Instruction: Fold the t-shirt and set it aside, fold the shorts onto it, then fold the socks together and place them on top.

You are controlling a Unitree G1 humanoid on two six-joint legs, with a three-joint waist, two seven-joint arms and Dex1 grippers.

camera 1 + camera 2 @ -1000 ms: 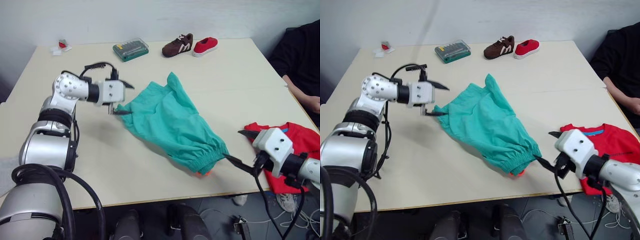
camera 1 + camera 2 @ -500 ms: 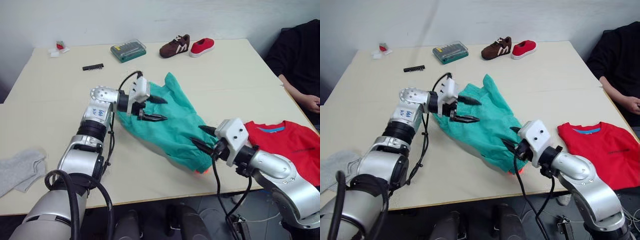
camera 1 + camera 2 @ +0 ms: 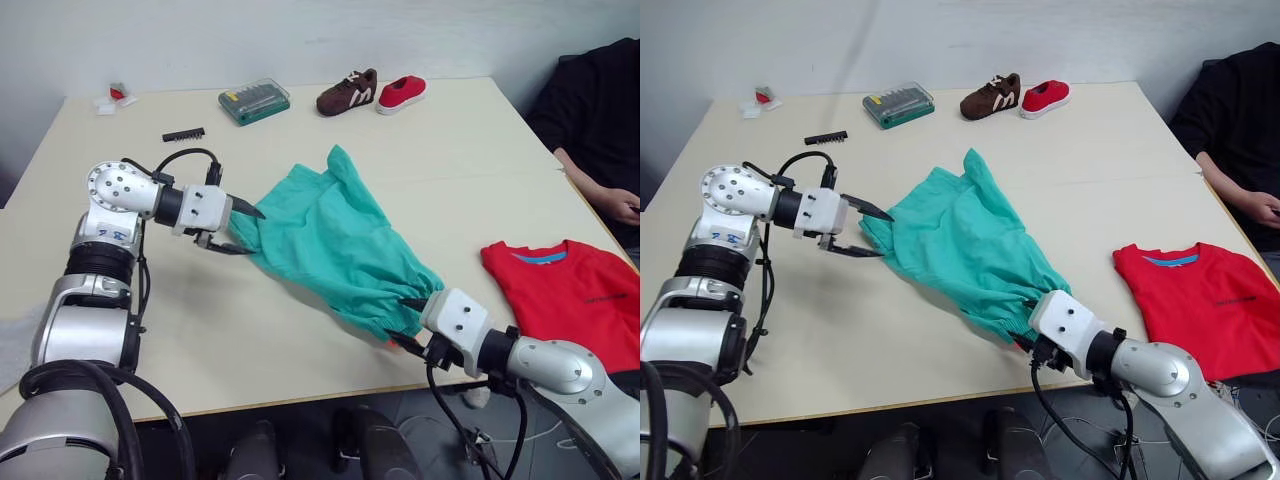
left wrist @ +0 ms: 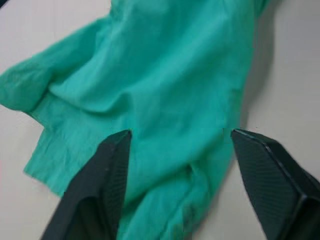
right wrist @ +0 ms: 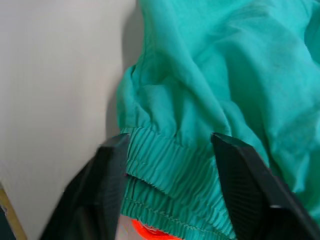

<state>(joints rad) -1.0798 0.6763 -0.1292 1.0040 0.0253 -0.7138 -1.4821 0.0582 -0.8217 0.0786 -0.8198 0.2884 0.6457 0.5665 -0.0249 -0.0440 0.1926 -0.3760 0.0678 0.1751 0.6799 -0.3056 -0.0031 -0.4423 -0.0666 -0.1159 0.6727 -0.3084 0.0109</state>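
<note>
left eye view: the shorts (image 3: 335,245) lie crumpled in the middle of the table (image 3: 480,160), with the shirt (image 3: 580,300) set aside flat at the right edge. the left gripper (image 3: 238,228) is about half open at the leg hem, and the right gripper (image 3: 410,320) is partly open around the waistband at the near edge; nothing is gripped yet. if only one layer is pinched, a skewed fold is likely. the waistband could be dragged off the table edge by a careless pull.
</note>
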